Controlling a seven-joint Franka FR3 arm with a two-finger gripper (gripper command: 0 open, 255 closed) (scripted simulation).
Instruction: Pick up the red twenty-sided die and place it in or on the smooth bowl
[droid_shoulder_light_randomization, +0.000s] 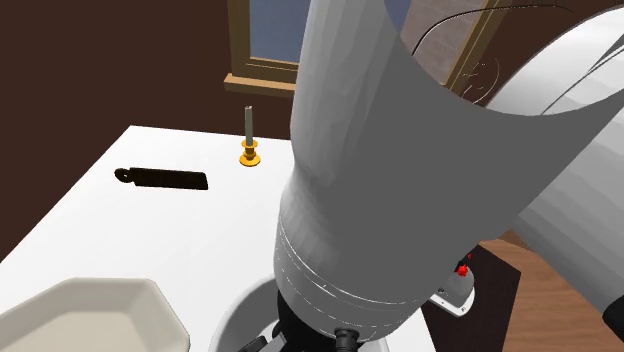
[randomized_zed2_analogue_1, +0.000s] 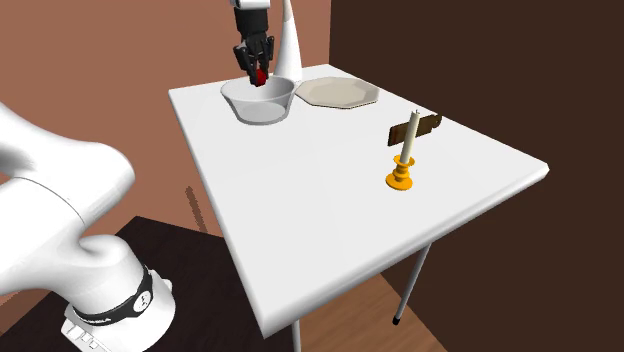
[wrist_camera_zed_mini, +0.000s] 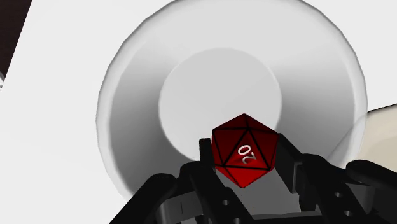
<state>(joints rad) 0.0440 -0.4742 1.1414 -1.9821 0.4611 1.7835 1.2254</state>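
The red twenty-sided die (wrist_camera_zed_mini: 243, 151), with a white 20 on one face, is clasped between the black fingers of my gripper (wrist_camera_zed_mini: 244, 167). It hangs right above the smooth white bowl (wrist_camera_zed_mini: 133, 89), over its inner wall near the flat bottom. In the second exterior view the gripper (randomized_zed2_analogue_1: 258, 73) holds the red die (randomized_zed2_analogue_1: 260, 76) just above the bowl (randomized_zed2_analogue_1: 260, 104) at the table's far end. In the shoulder view the white arm covers the gripper, and part of the bowl's rim (droid_shoulder_light_randomization: 240, 305) shows beneath it.
A cream plate (randomized_zed2_analogue_1: 340, 94) lies beside the bowl (droid_shoulder_light_randomization: 90, 315). An orange candlestick with a pale candle (randomized_zed2_analogue_1: 402, 165) stands on the white table (randomized_zed2_analogue_1: 330, 200), and a dark flat board (droid_shoulder_light_randomization: 165, 178) lies near it. The table edges drop off on all sides.
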